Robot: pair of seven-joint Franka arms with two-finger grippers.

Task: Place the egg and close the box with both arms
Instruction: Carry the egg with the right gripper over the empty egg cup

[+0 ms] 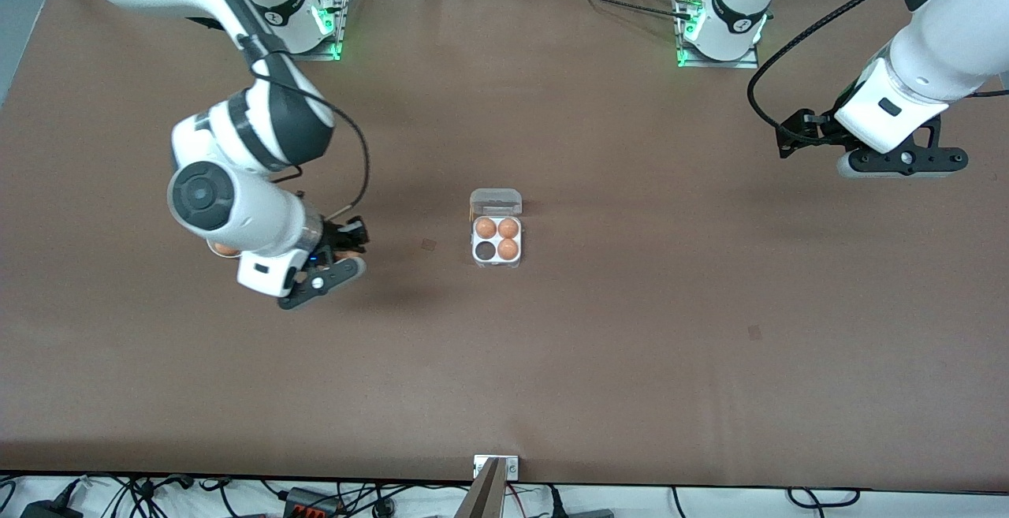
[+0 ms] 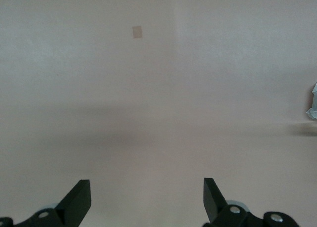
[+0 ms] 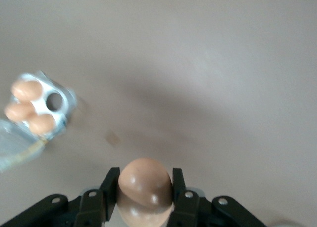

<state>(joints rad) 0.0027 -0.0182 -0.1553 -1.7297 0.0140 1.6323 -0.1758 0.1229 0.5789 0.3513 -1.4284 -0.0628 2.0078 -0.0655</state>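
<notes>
The right arm's black two-finger gripper is clenched on a smooth brown egg, held in the air over the brown table at the middle left of the front view, toward the right arm's end. Out from it, near the centre of that view, sits the small square clear-plastic egg carton with its hinged transparent lid lying open, on the side away from the front camera. 3 brown eggs already fill 3 of its 4 round cells; the 1 empty cell shows dark at the lower left of the carton. The left arm's black two-finger gripper waits with its fingers spread and nothing between them, over bare table at the upper right of the front view. By my reading, the pick-up is done; carrying the egg to the empty cell, setting it in and folding the lid shut with both arms are left.
</notes>
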